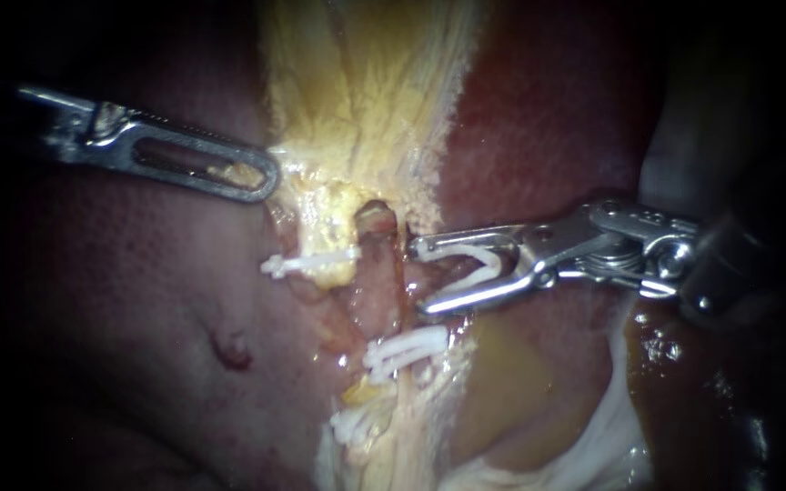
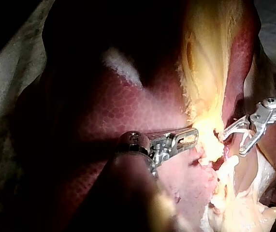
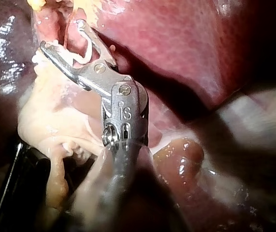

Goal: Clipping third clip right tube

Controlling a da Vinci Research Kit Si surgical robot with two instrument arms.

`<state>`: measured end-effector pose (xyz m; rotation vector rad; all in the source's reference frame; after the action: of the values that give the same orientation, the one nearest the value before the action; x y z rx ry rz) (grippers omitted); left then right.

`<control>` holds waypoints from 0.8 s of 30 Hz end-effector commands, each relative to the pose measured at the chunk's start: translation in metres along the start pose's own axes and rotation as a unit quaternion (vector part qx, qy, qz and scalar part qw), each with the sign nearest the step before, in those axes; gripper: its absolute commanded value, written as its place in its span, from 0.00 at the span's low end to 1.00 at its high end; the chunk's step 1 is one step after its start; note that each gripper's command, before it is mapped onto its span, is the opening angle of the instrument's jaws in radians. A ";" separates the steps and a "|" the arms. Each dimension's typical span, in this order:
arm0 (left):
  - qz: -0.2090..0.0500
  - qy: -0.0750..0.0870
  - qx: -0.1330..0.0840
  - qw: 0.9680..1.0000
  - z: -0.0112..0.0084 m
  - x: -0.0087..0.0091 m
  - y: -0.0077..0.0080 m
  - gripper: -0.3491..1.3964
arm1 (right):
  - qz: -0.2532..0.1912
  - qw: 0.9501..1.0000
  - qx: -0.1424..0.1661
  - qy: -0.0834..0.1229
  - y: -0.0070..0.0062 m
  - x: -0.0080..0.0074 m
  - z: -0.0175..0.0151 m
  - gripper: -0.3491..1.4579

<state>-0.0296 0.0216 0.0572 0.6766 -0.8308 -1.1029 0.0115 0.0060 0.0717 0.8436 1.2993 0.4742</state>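
Observation:
The right tube (image 1: 380,273) runs thin, reddish and upright in the middle of the endoscope view, uncut, along the right side of thicker pink tissue. Two white clips (image 1: 407,350) sit on it lower down, and a further white clip (image 1: 311,264) crosses the yellow strand to its left. My right instrument (image 1: 422,277) (image 3: 61,35) carries a white clip (image 1: 482,264) between wide-spread jaws. Their tips stand just right of the tube, which lies outside them. My left instrument (image 1: 261,177) (image 2: 191,137) is shut on yellowish tissue (image 1: 320,195) above and left of the tube.
Dark red liver (image 1: 138,300) lies on the left, with more liver (image 1: 548,136) on the upper right. The pale yellow gallbladder tissue (image 1: 366,82) stretches upward. White membrane (image 1: 611,427) and wet, glistening tissue lie below my right instrument's shaft.

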 end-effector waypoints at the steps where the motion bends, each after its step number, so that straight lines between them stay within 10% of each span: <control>1: 0.000 0.000 0.000 1.000 0.0000 0.0000 0.0000 0.00 | 0.000 1.000 -0.001 0.000 0.0002 -0.0002 0.0004 0.47; 24: 0.000 0.000 0.000 1.000 0.0000 0.0000 0.0001 0.00 | -0.004 1.000 0.019 0.010 0.0001 0.0000 0.0029 0.47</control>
<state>-0.0295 0.0216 0.0573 0.6751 -0.8301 -1.1038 0.0143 0.0053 0.0718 0.8707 1.3352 0.4538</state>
